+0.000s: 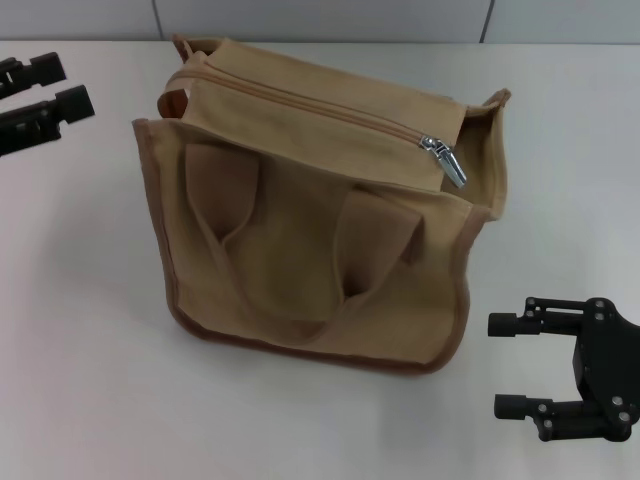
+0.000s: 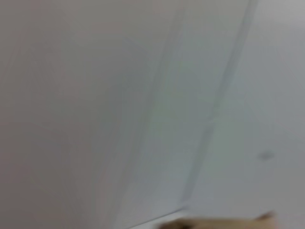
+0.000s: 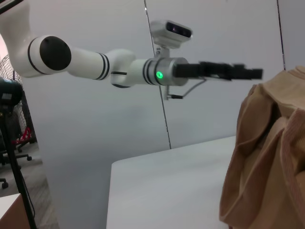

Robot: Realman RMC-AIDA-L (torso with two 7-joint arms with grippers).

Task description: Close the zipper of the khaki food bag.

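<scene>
A khaki food bag (image 1: 320, 250) stands on a white table (image 1: 80, 380), roughly in the middle of the scene, with its front pocket and one looped handle facing the near side. The zipper (image 1: 300, 100) runs along the bag's top from far left to right, and its silver pull tab (image 1: 445, 160) sits at the right end, so the teeth look joined along most of the length. The left gripper (image 1: 40, 97) hovers at the far left, well apart from the bag, its two black fingers spread with nothing between them. The right gripper (image 1: 510, 365) is near and to the right, just beside the bag's lower right corner, fingers also parted and empty. The left wrist view is blurred, showing mostly pale wall and perhaps a sliver of the bag's fabric.
</scene>
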